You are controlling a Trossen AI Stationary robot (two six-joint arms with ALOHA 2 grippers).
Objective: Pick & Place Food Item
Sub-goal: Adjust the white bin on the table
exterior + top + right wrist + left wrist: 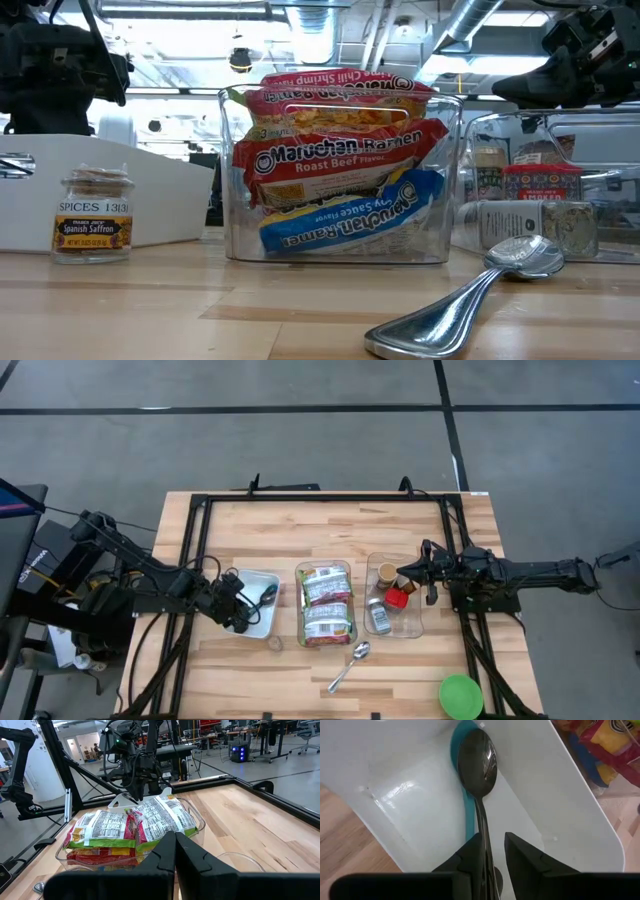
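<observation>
Spoon between left gripper fingers, wrist-view only.

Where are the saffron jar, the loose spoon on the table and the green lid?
saffron jar [93, 225], low view, on its label.
spoon [520, 256], low view, on its bowl.
green lid [460, 696], high view, on its middle.

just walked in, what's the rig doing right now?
The left gripper is down in the white bin with its jaws slightly apart on either side of a metal spoon's handle; the spoon rests on the bin's floor over a teal utensil. The right gripper waits, jaws shut, above the clear tray of jars. The ramen tub sits between them.
</observation>
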